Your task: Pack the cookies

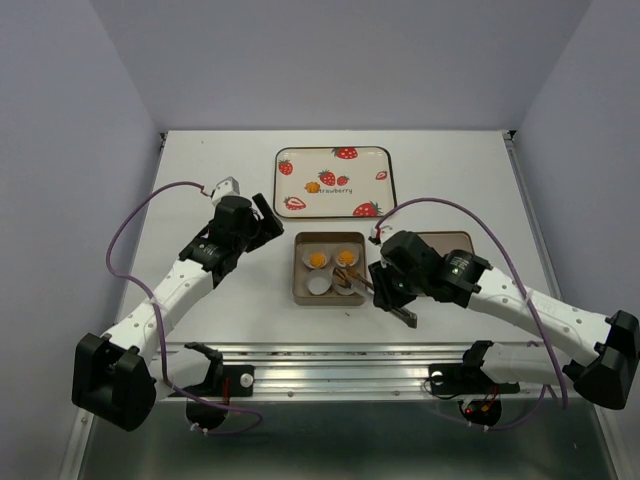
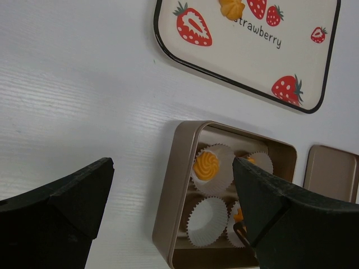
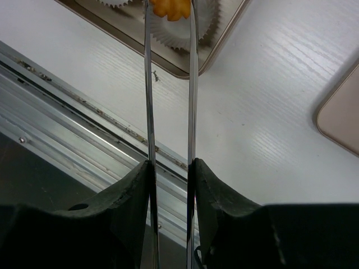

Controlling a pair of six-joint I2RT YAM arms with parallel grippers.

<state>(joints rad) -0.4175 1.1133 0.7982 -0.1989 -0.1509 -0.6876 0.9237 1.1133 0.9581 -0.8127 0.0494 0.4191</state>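
Swirling, ridged, orange-yellow cookies [image 2: 206, 166]

Matt metal tin [image 2: 174, 185], paper cups [image 2: 208, 219], glossy tray [image 2: 235, 56], shiny metal tongs [image 3: 192, 84]

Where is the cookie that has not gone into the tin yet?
In the top view, the loose cookie sits on the strawberry tray at the far centre of the table, at the start of its lettering, beyond the tin.
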